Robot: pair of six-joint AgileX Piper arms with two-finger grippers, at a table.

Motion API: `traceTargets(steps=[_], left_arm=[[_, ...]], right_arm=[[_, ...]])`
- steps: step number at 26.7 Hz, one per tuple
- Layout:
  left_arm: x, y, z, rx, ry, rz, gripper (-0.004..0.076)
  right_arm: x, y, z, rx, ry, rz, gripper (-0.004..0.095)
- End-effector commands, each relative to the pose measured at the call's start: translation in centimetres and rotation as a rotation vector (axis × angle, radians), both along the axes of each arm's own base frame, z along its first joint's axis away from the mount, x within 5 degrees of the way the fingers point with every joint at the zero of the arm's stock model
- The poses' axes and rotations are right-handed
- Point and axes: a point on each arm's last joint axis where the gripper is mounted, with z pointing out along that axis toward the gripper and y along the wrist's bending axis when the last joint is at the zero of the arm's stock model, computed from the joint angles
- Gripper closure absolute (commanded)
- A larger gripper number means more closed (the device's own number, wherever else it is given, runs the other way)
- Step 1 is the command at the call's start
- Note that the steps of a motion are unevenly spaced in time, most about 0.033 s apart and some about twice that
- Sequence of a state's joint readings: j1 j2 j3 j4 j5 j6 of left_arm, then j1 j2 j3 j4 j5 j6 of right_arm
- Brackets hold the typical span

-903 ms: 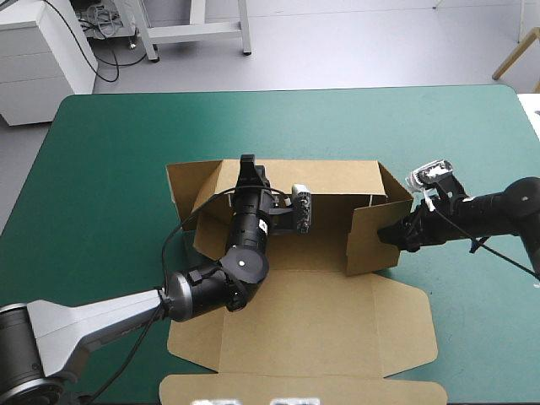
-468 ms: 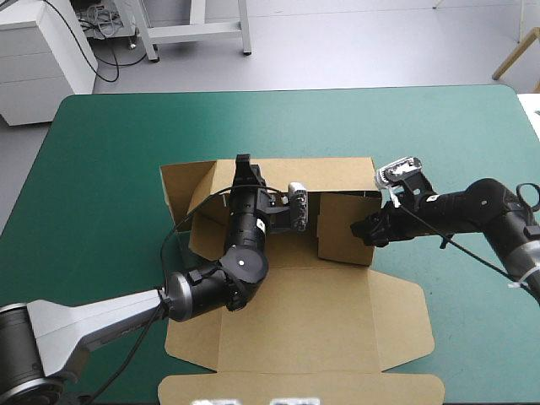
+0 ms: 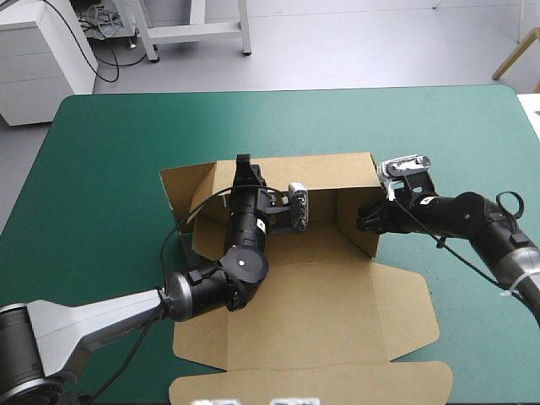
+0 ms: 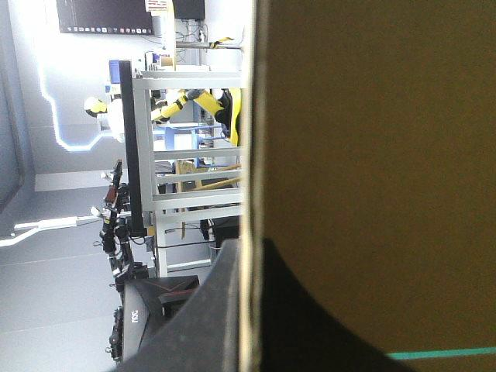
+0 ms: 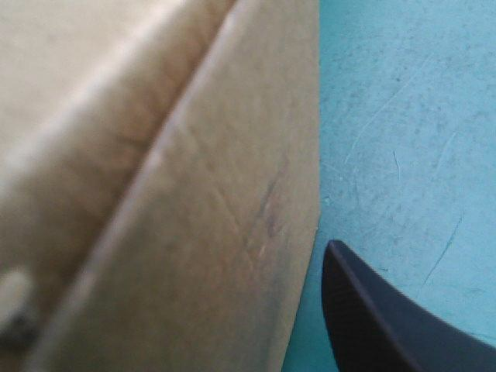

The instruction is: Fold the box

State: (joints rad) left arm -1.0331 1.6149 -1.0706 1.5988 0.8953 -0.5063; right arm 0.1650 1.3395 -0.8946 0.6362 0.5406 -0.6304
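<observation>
The brown box (image 3: 312,304) lies mid-table with its back wall (image 3: 321,173) raised and its lid flat toward the near edge. My left gripper (image 3: 245,166) is at the top of the back wall, left of centre, shut on the board. In the left wrist view the board's edge (image 4: 248,116) runs between the black fingers (image 4: 201,325). My right gripper (image 3: 365,221) is at the upright right side wall (image 3: 369,236). In the right wrist view one black finger (image 5: 387,318) lies against the wall's outer face (image 5: 232,232), and the board hides the other.
My left arm (image 3: 211,287) stretches across the box's floor and the lid's left part. A loose flap (image 3: 181,181) sticks out at the box's back left corner. Bare teal-green cover (image 3: 456,135) shows on the box's far, left and right sides.
My right gripper has swung the right side panel inward, and it has gone from leaning out to standing upright. The box has slid slightly. My left gripper has stayed on the back wall.
</observation>
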Motion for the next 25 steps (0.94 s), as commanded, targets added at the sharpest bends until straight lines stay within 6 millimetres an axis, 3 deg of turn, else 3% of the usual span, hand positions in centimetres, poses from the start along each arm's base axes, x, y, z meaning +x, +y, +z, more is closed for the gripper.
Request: traceTargets(steps=[1, 6, 11, 16, 20, 23, 25], left_arm=[[-0.3, 0.5, 2.7, -0.044, -0.089, 0.006, 0.0734], [-0.3, 0.4, 2.7, -0.045, -0.087, 0.002, 0.0734], [-0.3, 0.5, 2.7, -0.045, -0.088, 0.004, 0.0734], [-0.3, 0.5, 2.6, -0.05, -0.08, 0.008, 0.0734], [-0.3, 0.5, 2.5, -0.058, -0.066, 0.015, 0.0734], [-0.3, 0.5, 2.4, -0.052, -0.063, 0.015, 0.0734], [-0.3, 0.5, 2.4, -0.052, -0.063, 0.015, 0.0734]], right_arm=[[-0.5, 0.3, -0.4, 0.004, -0.09, -0.042, 0.0468], [-2.1, 2.5, -3.2, -0.044, -0.144, -0.01, 0.0531], [-2.5, 4.1, -3.0, -0.037, -0.23, -0.009, 0.0535], [-2.2, 4.0, -2.7, -0.016, -0.265, -0.059, 0.0573], [-2.2, 4.0, -2.6, -0.018, -0.268, -0.057, 0.0711], [-2.6, 3.8, -1.6, -0.001, -0.302, -0.06, 0.0928], [-3.0, 3.6, -0.8, 0.006, -0.338, -0.062, 0.0924]])
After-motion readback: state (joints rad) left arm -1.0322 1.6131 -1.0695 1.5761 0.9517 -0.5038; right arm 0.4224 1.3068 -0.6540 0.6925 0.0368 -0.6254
